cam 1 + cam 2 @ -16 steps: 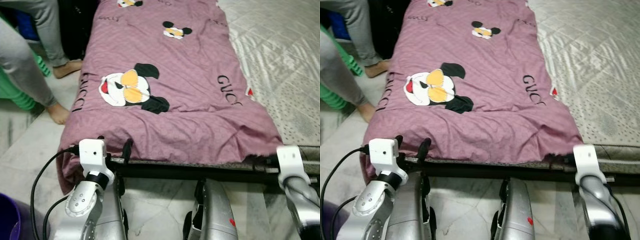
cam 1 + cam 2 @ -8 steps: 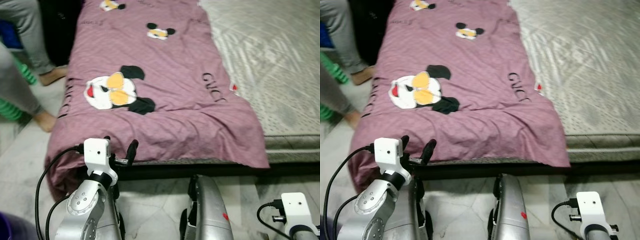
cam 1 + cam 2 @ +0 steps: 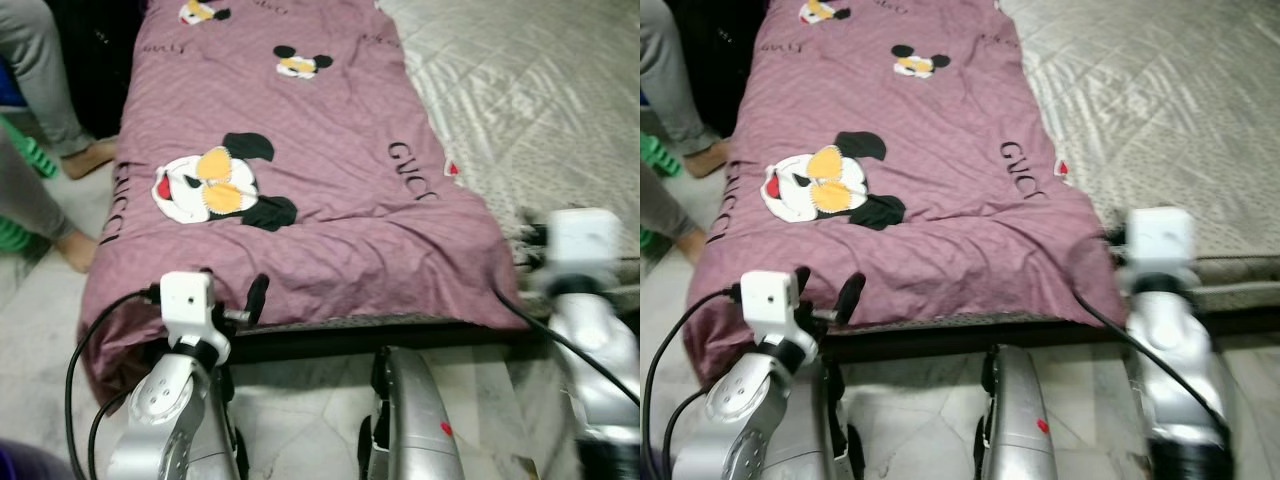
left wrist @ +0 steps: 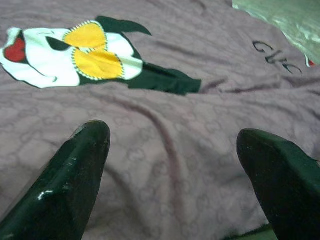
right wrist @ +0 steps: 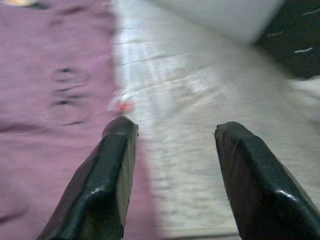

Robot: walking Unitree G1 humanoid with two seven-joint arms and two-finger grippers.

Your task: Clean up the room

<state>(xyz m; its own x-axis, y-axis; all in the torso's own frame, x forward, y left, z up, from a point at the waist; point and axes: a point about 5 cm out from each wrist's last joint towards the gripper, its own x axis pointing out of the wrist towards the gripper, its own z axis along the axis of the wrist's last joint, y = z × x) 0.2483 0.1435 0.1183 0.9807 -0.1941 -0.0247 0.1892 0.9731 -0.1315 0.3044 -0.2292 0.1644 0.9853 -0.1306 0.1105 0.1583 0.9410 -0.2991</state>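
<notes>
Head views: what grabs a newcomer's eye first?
The purple blanket with cartoon mouse prints, spread over the left side of the pale mattress. Both grippers sit at its near edge, left gripper and right gripper, jaws open. A person's bare feet stand on the floor, left.

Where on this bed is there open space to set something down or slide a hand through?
The silver quilted mattress, right of the purple blanket, lies bare. The blanket's flat top is also free between its cartoon prints. It is tight at the foot edge: the left gripper, open, sits at the near left corner, the right gripper, open, at the blanket's right edge.
</notes>
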